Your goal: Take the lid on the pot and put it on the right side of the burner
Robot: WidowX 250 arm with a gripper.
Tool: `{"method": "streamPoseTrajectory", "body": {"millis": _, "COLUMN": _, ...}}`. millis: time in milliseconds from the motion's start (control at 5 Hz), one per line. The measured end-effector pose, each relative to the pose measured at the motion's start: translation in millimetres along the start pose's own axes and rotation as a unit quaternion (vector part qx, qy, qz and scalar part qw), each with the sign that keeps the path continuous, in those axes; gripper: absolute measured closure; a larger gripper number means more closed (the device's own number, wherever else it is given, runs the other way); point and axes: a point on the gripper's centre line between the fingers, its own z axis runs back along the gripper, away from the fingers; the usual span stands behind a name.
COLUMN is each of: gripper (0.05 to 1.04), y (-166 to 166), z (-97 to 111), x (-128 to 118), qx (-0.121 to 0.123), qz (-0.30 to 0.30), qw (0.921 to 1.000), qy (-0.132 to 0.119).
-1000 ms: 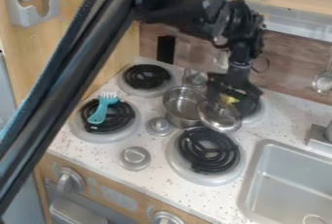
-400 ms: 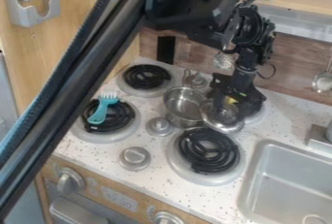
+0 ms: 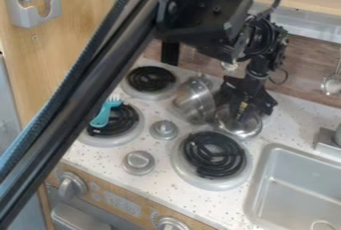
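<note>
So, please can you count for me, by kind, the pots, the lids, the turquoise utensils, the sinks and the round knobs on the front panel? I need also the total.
Pot: 1
Lid: 1
Turquoise utensil: 1
Sink: 1
Front panel knobs: 2
Total: 6

Matte black arm; round screw heads; a looping black cable

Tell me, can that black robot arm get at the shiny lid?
Likely yes: the gripper hangs right at the lid, with nothing visibly blocking it, though the tilted pot close beside might crowd it.
</note>
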Motion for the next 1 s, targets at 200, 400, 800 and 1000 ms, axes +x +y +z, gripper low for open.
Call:
{"method": "streamPoseTrajectory", "body": {"millis": 200, "gripper": 0.845, "y": -1.0, "z": -0.8, "x": 0.0, "qx": 0.007, "qz": -0.001, "qw": 1.0000, "qy": -0.002}}
{"method": "streamPoseTrajectory", "body": {"millis": 400, "gripper": 0.846, "y": -4.2, "z": 8.9, "x": -11.1, "qx": -0.011, "qz": 0.005, "qw": 0.9999, "qy": -0.009}}
{"method": "streamPoseTrajectory", "body": {"millis": 800, "gripper": 0.846, "y": 4.3, "z": 61.6, "x": -31.6, "qx": -0.067, "qz": 0.034, "qw": 0.9964, "qy": -0.039}}
{"method": "streamPoseTrajectory", "body": {"millis": 1000, "gripper": 0.846, "y": 20.7, "z": 72.8, "x": -49.9, "qx": -0.076, "qz": 0.043, "qw": 0.9958, "qy": -0.028}}
